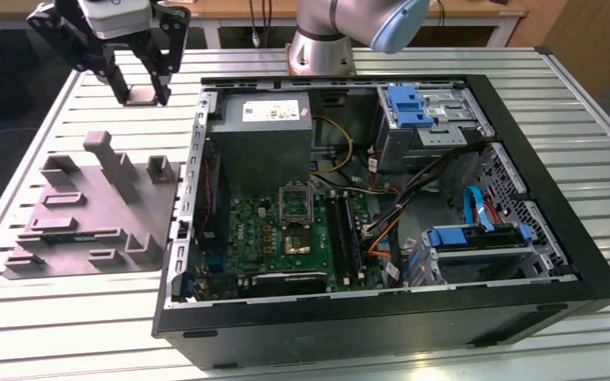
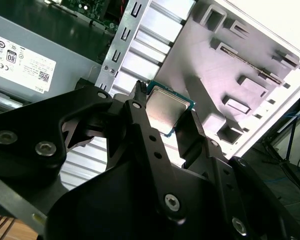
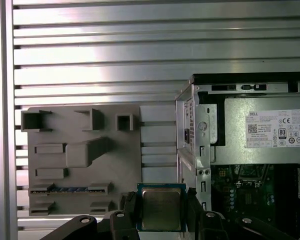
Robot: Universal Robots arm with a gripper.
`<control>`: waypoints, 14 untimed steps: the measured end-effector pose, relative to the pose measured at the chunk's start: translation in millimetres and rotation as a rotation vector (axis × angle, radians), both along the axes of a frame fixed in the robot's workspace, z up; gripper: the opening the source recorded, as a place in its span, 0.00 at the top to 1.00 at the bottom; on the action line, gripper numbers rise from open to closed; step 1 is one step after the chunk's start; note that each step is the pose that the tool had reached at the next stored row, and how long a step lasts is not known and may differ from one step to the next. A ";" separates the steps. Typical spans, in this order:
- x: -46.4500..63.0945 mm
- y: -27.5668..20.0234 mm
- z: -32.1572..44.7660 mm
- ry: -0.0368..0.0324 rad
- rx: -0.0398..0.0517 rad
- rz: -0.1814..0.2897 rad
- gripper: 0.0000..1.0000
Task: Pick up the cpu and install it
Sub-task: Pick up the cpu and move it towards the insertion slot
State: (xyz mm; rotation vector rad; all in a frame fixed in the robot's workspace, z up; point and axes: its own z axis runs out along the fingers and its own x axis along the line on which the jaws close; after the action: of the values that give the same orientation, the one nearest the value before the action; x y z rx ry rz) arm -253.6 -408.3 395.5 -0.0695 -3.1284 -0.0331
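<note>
Clamped on the cpu [image 3: 161, 209], my gripper [image 1: 143, 94] hung beside the case [image 1: 368, 329]; I saw the socket [image 1: 295, 203] well apart from it, inside.

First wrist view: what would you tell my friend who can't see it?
The gripper holds the cpu, a small silvery square chip, between its black fingers above a slatted metal table. On the table lie a grey moulded tray and, beside it, an open computer case.
</note>
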 end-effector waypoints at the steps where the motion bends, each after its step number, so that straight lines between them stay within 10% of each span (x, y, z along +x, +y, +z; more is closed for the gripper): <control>1: 0.2 0.0 0.0 0.0000 0.0000 0.000 0.53; 14: 9.8 0.0 0.0 -0.0001 0.0000 0.000 0.53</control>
State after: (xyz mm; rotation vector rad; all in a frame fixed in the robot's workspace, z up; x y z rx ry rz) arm -243.8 -408.3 395.4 -0.0695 -3.1284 -0.0332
